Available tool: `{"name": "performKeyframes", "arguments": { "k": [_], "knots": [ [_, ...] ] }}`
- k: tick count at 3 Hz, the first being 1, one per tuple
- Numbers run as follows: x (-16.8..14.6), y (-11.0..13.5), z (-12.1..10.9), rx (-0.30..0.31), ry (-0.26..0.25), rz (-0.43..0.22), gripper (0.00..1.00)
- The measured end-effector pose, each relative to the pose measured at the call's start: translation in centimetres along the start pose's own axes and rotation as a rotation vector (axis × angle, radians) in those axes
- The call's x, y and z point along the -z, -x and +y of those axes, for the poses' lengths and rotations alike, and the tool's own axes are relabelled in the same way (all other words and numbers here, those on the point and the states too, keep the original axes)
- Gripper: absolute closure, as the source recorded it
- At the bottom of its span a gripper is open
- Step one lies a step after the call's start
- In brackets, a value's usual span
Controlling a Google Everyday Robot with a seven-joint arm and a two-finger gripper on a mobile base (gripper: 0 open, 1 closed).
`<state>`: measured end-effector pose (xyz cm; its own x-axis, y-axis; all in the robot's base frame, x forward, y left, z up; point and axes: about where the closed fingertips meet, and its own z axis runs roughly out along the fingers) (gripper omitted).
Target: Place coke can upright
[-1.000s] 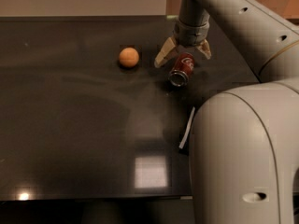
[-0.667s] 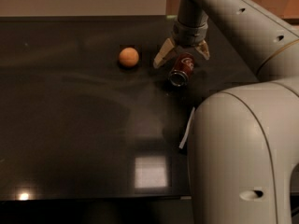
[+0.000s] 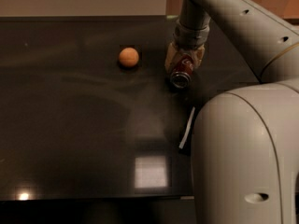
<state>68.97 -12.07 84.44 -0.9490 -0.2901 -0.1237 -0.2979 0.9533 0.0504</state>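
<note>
Lying tilted at the far right of the dark table (image 3: 70,125): coke can (image 3: 180,76), red body, silver end. Long axis runs from the gripper down toward the camera, silver end facing forward and slightly left; not upright. Whether it touches the tabletop cannot be told. Gripper (image 3: 184,65): directly above the can, beige fingers (image 3: 171,59) still closing around it. Orange ball (image 3: 128,57): left of the can, apart. White strip (image 3: 187,128): nearer, beside the robot's body (image 3: 243,162).
</note>
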Motion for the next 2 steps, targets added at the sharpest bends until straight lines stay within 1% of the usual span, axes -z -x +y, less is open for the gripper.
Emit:
{"name": "performKeyframes", "arguments": {
  "k": [1,2],
  "knots": [
    [0.3,-0.1,0.2,0.015,0.008,-0.010,0.64],
    [1.9,0.2,1.0,0.079,0.044,-0.068,0.87]
  ]
}}
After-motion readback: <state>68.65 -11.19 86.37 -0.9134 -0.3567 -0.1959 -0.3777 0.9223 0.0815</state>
